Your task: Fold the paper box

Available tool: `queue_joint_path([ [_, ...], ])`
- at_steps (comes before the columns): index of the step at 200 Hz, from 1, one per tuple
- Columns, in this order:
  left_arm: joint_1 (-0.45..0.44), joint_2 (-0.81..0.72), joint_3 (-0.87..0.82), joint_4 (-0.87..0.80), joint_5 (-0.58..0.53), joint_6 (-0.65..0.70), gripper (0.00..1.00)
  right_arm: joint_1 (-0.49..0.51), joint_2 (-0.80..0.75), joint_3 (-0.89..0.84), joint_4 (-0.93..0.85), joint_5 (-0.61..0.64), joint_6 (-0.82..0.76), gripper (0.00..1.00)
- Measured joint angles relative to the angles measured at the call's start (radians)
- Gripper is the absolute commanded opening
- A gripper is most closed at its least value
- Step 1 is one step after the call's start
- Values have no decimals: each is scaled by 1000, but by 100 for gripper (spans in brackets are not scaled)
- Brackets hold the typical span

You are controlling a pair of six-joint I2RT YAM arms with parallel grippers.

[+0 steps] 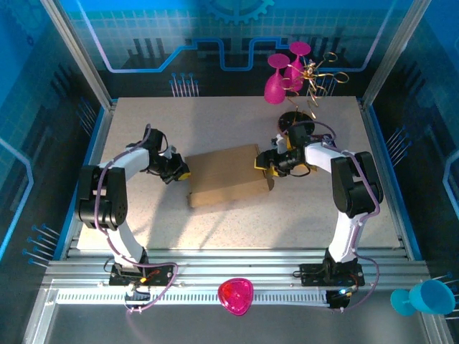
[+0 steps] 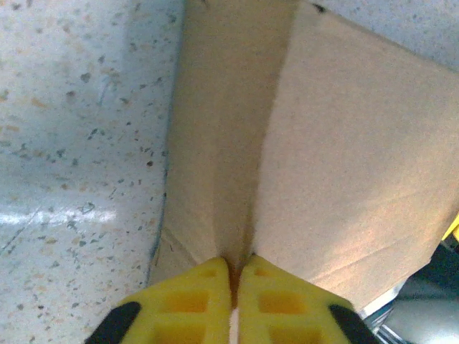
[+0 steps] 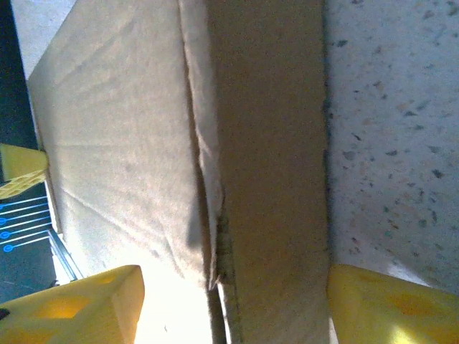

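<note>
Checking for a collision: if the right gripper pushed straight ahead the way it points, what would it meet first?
The paper box: its edge lies between the open jaws of the right gripper, seemingly very close.

Nothing can be read in any view: the box [image 1: 228, 176] is plain brown cardboard, unmarked on every face that shows
</note>
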Motion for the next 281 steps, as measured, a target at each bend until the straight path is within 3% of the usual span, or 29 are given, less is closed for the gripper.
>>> queue_joint_path([
  [137, 26, -105, -139, 80, -22, 49, 0, -43, 68, 50, 21, -143, -28, 81],
  [187, 31, -112, -152, 94, -19, 51, 0, 7, 148, 117, 67, -243, 19, 73],
  [230, 39, -114, -152, 89, -19, 51, 0, 26, 163, 125, 174, -308, 116, 53],
  [257, 40, -136, -151, 64, -41, 34, 40, 29, 159, 94, 258, -331, 202, 40],
  [281, 51, -213, -148, -9, -65, -13, 62, 30, 143, 63, 301, -335, 298, 37],
])
